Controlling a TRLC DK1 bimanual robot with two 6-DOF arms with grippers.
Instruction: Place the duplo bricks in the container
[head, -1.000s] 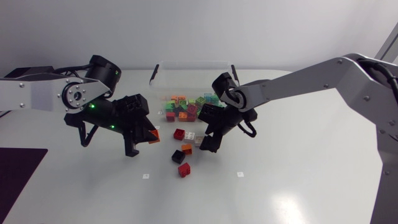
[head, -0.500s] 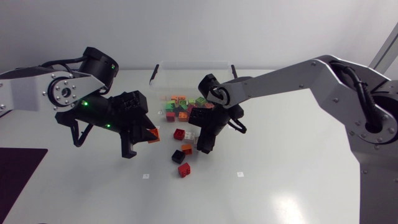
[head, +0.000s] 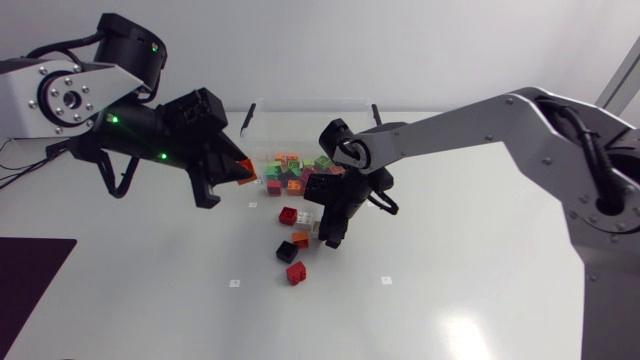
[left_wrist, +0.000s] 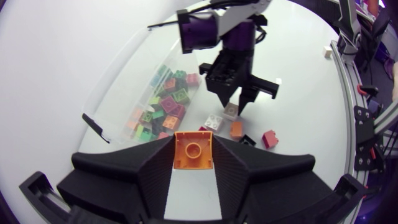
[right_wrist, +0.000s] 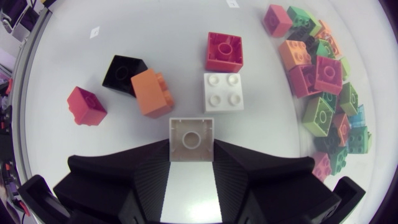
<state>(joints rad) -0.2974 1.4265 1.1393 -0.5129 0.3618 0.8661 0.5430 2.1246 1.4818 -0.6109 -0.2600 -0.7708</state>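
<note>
Loose bricks (head: 296, 272) before container (head: 310, 118)

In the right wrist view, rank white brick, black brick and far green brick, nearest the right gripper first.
1. White brick, just ahead of the right gripper.
2. Black brick, farther ahead, off to one side.
3. Green brick, at the pile's far end.

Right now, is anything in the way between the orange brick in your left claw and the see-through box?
Nothing I can see. My left claw holds the orange brick in the air right beside the container. My right claw, holding a pale brick, is off to the side among the loose bricks.
</note>
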